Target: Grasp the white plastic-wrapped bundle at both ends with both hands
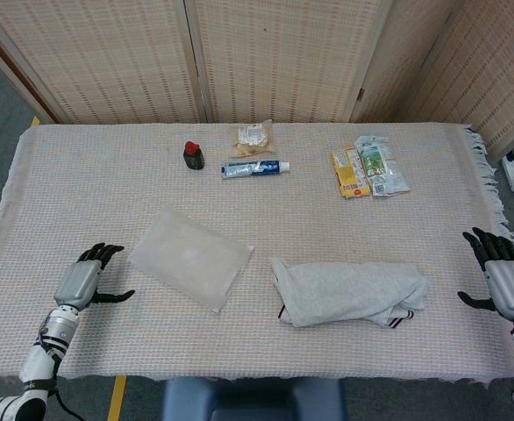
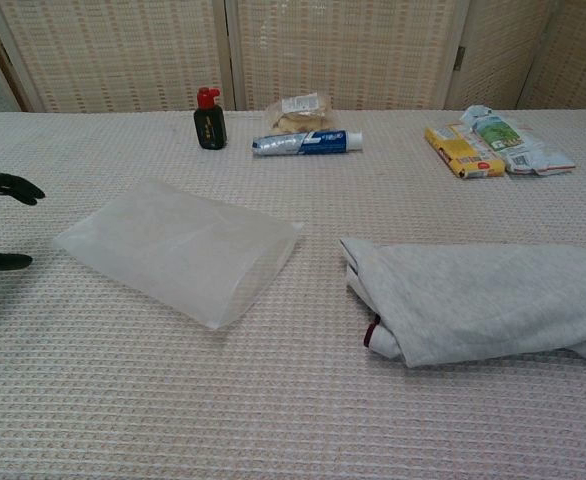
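No lettering on the far items reads clearly: you have a blue-and-white toothpaste tube (image 1: 256, 168) at twelve o'clock, a small black bottle with a red cap (image 1: 193, 154) just left of it, a clear snack packet (image 1: 251, 137) behind it, and a yellow box (image 1: 348, 172) beside a green-printed packet (image 1: 380, 165) at about one o'clock. Their print is too small to make out.

The clear plastic bag (image 1: 190, 269) lies flat at nine o'clock; the grey folded garment (image 1: 346, 292) lies apart from it at four o'clock.

Your left hand (image 1: 83, 281) is empty, fingers spread, just left of the bag. Your right hand (image 1: 505, 282) is likewise spread and empty near the right table edge, cut off from the chest view.
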